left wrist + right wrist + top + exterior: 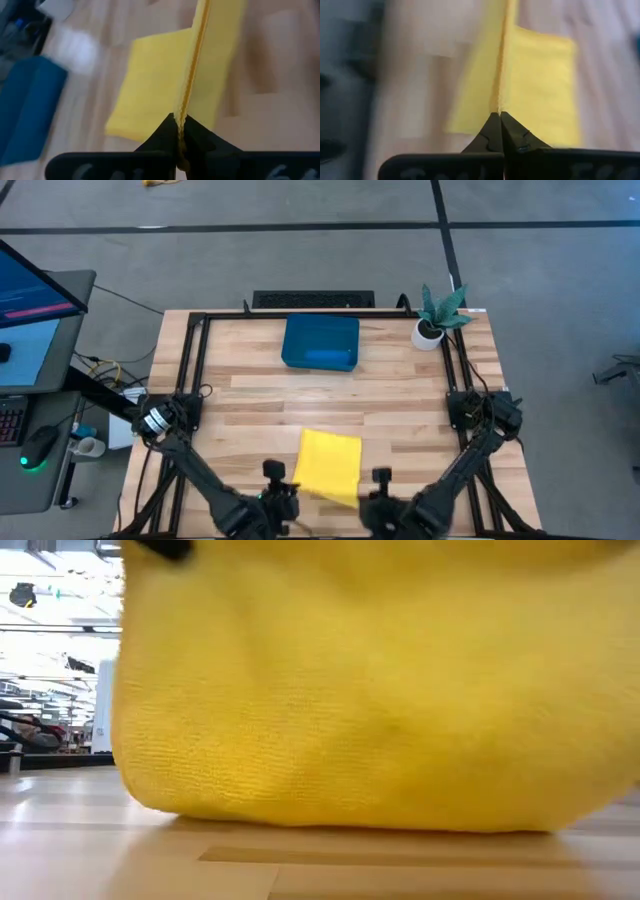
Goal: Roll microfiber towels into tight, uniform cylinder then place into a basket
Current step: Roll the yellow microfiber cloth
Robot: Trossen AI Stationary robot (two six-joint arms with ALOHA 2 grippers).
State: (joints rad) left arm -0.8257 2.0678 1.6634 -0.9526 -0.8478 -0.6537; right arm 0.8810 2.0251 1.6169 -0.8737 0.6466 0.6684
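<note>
Bright yellow microfiber towel [329, 465] at lower centre is pinched by left gripper [180, 150] and right gripper [500, 131], both clenched on its near edge; dark teal plastic tray [320, 341] lies upper centre.

Light wooden table [400, 405] with a black frame round its edge. On it there's a yellow towel [330, 463] near the front, a teal basket [320, 340] toward the back, and a small potted plant [433, 320] in the back right corner

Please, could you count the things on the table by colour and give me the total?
Yellow: 1, the yellow towel, its near edge held by the left gripper and the right gripper.
Blue: 1, the basket.
White and green: 1, the potted plant.
Total: 3
</note>
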